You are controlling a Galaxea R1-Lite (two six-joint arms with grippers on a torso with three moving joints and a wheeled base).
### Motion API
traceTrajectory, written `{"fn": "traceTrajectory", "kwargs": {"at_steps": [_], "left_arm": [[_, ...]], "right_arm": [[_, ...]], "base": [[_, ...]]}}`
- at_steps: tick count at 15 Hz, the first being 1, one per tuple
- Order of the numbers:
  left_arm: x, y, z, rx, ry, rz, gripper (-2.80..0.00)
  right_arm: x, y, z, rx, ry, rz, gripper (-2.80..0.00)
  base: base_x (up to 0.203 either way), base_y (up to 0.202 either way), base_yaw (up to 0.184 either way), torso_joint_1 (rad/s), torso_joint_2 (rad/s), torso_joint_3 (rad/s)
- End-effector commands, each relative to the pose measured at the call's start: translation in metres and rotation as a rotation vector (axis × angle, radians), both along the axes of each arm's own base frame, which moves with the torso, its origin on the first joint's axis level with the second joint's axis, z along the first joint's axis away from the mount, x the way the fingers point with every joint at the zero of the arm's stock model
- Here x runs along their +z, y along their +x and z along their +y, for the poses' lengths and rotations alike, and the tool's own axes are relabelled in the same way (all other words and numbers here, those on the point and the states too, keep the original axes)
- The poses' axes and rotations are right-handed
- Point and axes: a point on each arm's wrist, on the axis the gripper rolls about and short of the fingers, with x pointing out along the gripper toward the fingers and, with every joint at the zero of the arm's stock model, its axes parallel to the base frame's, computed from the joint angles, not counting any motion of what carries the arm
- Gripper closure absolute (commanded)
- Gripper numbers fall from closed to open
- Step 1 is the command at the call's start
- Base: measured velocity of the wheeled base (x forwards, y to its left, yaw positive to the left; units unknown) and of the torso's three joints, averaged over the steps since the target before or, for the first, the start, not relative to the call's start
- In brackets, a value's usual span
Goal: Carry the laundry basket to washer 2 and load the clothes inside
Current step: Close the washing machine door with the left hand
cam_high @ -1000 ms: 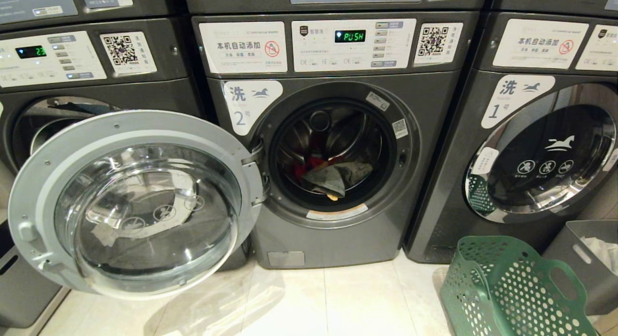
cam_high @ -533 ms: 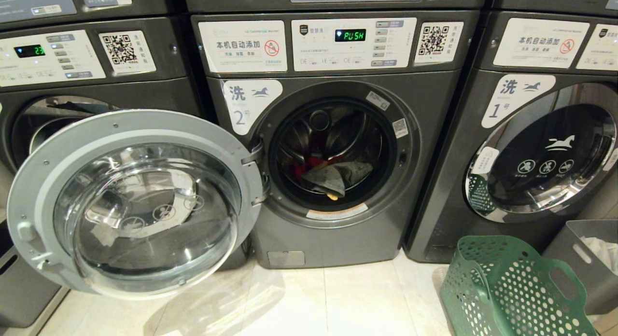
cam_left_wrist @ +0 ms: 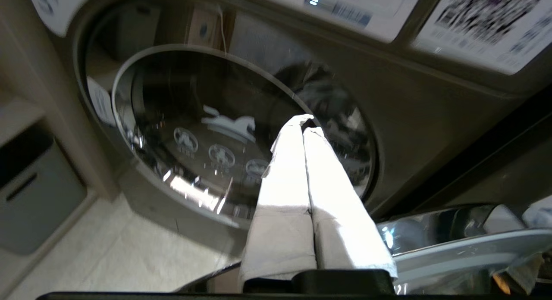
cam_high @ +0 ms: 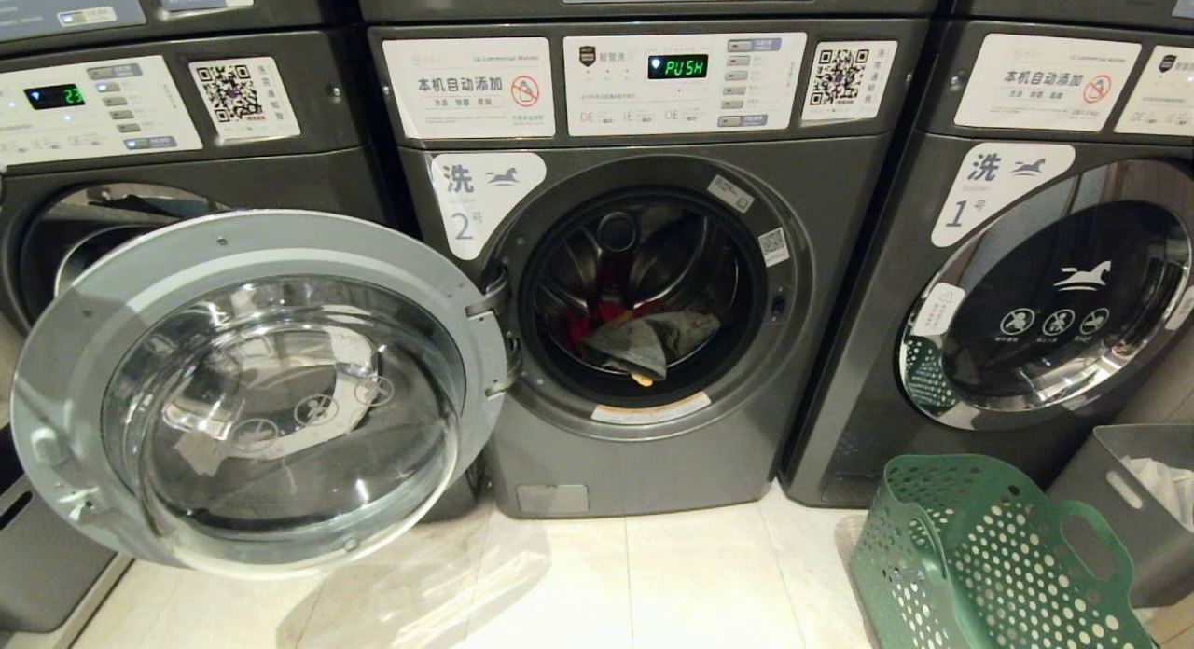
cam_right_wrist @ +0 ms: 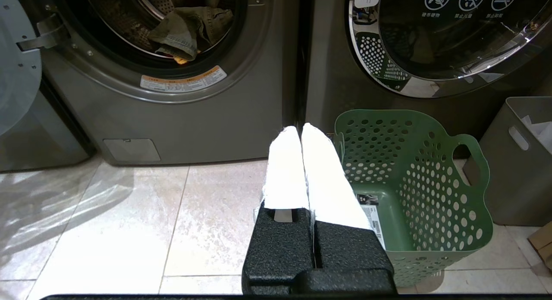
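The green perforated laundry basket (cam_right_wrist: 414, 183) stands empty on the tiled floor (cam_right_wrist: 129, 222), just beside the right gripper (cam_right_wrist: 301, 129), whose fingers are pressed together on nothing. Beyond it, crumpled clothes (cam_right_wrist: 189, 28) lie inside washer 2 (cam_high: 653, 285). The left gripper (cam_left_wrist: 306, 121), likewise closed and empty, points at a neighbouring washer's glass door (cam_left_wrist: 207, 132).

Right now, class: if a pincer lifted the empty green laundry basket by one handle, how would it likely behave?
The green laundry basket looks like thin plastic full of holes and holds no clothes, so it is probably light. Lifted by one handle, it would likely hang tilted. Its perforated walls may flex somewhat, though the moulded rim should keep its shape.
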Motion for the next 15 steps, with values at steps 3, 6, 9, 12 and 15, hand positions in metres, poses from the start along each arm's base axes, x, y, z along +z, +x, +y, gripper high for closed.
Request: {"fn": "traceTrajectory", "kwargs": {"at_steps": [3, 6, 9, 12, 15], "left_arm": [[-0.023, 0.002, 0.016, -0.022, -0.142, 0.223, 0.0], [-0.032, 0.016, 0.022, -0.03, -0.174, 0.28, 0.0], [-0.042, 0.024, 0.027, -0.028, -0.2, 0.322, 0.0], [-0.055, 0.034, 0.031, -0.032, -0.218, 0.35, 0.0], [-0.06, 0.039, 0.02, -0.063, -0.227, 0.374, 0.0]], "right_arm": [[0.0, 0.0, 0.0, 0.0, 0.0, 0.001, 0.0], [0.0, 0.0, 0.0, 0.0, 0.0, 0.001, 0.0], [0.0, 0.0, 0.0, 0.0, 0.0, 0.001, 0.0], [0.0, 0.0, 0.0, 0.0, 0.0, 0.001, 0.0], [0.0, 0.0, 0.0, 0.0, 0.001, 0.001, 0.0]], "base": [[0.0, 0.0, 0.0, 0.0, 0.0, 0.0], [0.0, 0.0, 0.0, 0.0, 0.0, 0.0], [0.0, 0.0, 0.0, 0.0, 0.0, 0.0], [0.0, 0.0, 0.0, 0.0, 0.0, 0.0], [0.0, 0.0, 0.0, 0.0, 0.0, 0.0]]}}
